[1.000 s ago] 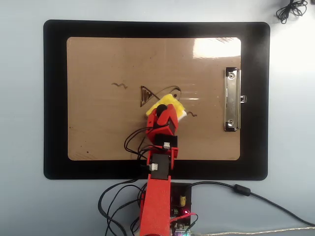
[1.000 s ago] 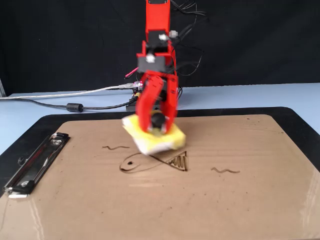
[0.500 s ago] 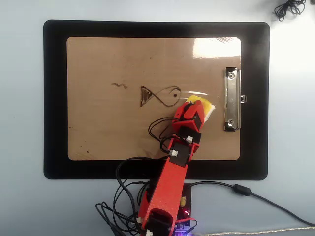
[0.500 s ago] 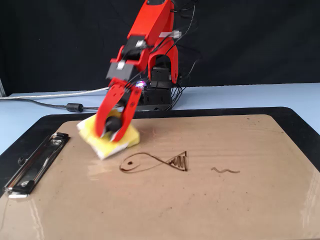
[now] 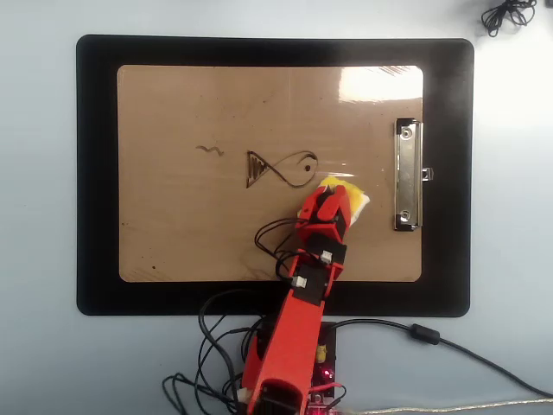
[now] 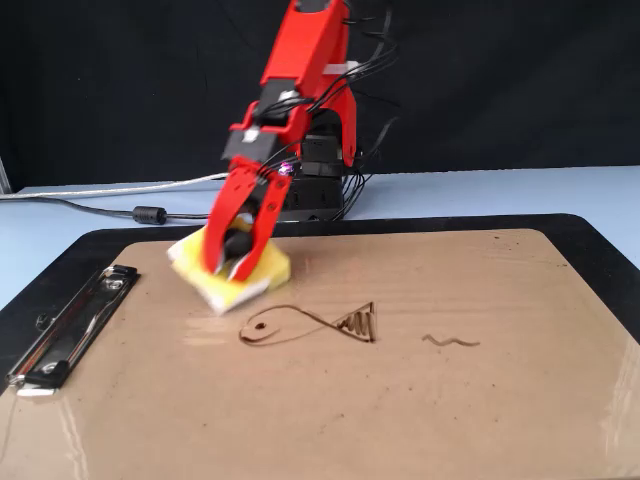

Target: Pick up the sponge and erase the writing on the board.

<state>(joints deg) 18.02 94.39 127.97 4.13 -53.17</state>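
The tan board (image 5: 190, 225) (image 6: 400, 420) lies on a black mat, its silver clip (image 5: 408, 175) (image 6: 68, 325) at one short side. The writing is a dark fish drawing (image 5: 281, 169) (image 6: 310, 324) and one wavy squiggle (image 5: 210, 151) (image 6: 451, 342). My red gripper (image 5: 335, 194) (image 6: 232, 262) is shut on the black knob of the yellow sponge (image 5: 352, 195) (image 6: 222, 280). The sponge is tilted, between the clip and the fish's head, close to the head. Whether it touches the board I cannot tell.
The black mat (image 5: 95, 173) (image 6: 100, 245) surrounds the board on a pale blue table. The arm's base and tangled cables (image 5: 216, 363) (image 6: 320, 190) sit at one long side. A cable coil (image 5: 508, 13) lies at the overhead view's top right corner.
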